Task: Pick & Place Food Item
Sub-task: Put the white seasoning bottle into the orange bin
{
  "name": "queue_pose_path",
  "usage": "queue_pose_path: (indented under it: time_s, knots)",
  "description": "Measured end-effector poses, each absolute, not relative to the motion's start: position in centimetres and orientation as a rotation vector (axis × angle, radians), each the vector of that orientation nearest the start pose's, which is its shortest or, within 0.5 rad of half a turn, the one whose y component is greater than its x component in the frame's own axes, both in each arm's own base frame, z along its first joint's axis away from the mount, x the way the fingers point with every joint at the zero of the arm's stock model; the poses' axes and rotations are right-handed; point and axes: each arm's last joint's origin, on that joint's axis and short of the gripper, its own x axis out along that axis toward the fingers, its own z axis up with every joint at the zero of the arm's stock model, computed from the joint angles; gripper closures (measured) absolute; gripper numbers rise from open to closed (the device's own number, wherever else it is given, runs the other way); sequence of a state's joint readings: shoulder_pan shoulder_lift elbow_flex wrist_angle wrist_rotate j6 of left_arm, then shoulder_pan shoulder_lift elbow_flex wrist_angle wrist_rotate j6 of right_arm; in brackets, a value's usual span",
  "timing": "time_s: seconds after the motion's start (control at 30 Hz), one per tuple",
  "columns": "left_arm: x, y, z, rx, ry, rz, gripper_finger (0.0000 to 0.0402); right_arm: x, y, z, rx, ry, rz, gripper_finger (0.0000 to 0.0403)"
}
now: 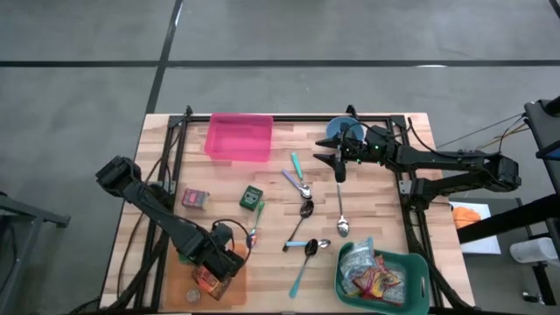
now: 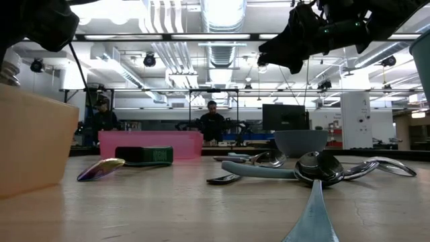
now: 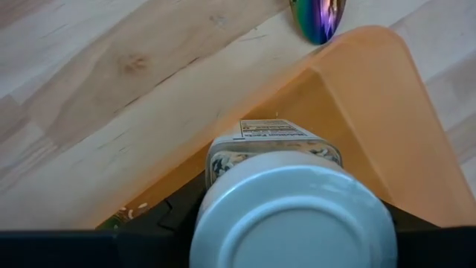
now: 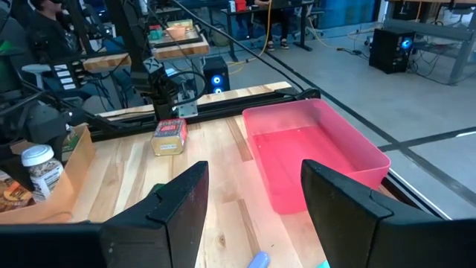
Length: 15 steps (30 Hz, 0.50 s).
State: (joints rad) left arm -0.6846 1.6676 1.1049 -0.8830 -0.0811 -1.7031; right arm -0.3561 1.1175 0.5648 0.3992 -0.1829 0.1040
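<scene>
Nearest, at the table's 7 o'clock corner, the left gripper (image 1: 217, 252) hangs low over the orange tray (image 1: 234, 282), squarely above a white-lidded jar (image 3: 290, 216) that stands upright in it. The wrist view looks straight down on the lid, which suggests the jar, the likely food item, is being either set down or taken up here. Whether the gripper has hold of it cannot be told. At 5 o'clock a green basket (image 1: 415, 263) holds a heap of snack packets, probably the supply. Across the middle, several spoons (image 1: 341, 208) lie scattered flat. At 9 o'clock from them are a green box (image 1: 252, 197) and a small packet (image 1: 194, 199), these two apart from one another. Farther on, at 1 o'clock, the right gripper (image 4: 253, 186) hovers above the boards with its jaws partly open and nothing between them. It is apparently waiting, just on the near side of a blue bowl (image 1: 336, 129). A pink bin (image 1: 238, 138) sits at 11 o'clock by the far edge. The top is pale wooden planking framed by black rails. Beyond it lies a workshop with grey floor, benches, screens, strip lights and two people (image 2: 212, 124) standing far back.
</scene>
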Motion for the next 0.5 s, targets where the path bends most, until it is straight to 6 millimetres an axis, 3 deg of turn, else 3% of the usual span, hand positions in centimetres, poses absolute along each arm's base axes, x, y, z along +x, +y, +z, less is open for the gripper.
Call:
queue_pose_path:
  time_s: [0.2,0.5]
  knots:
    - [23.12,-18.57,19.05,-0.856,1.294,0.72,0.0193,22.64,-7.85,24.84,0.145,0.14,-0.18,0.0192]
    - [23.14,-18.58,19.07,-0.858,1.293,0.718,0.0117,22.64,-7.85,24.84,0.145,0.14,-0.18,0.0192]
